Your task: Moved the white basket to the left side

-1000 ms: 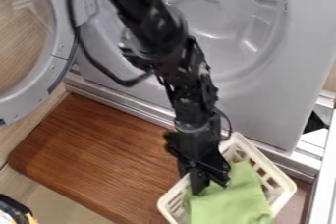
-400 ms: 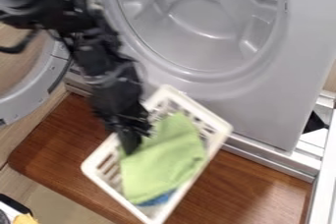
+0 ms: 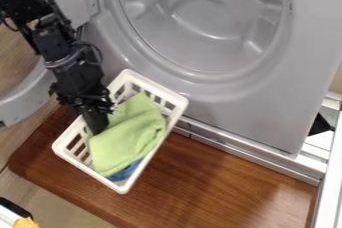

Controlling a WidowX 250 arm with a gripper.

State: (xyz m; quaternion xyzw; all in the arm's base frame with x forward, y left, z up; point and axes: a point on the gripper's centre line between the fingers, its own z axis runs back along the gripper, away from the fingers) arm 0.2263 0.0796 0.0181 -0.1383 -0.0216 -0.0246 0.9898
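The white plastic slatted basket (image 3: pixel 182 102) is placed towards 8 o'clock, over the brown wooden board (image 3: pixel 214 187). Its rim is seen in front of the grey machine front (image 3: pixel 267 107) at 1 o'clock; whether the 2 are touching cannot be told. Towards 9 o'clock, only a narrow strip of wood is left before the board's edge; the widest stretch is found towards 4 o'clock. The basket's 10 o'clock wall is pinched by the black two-finger gripper (image 3: pixel 97 121). A light green cloth (image 3: pixel 127 134) is held inside, with a blue cloth (image 3: pixel 125 171) partly covered under it. Compared with 1.0 s ago, basket and gripper have been shifted together from 5 o'clock to 8 o'clock, and more wood is exposed.
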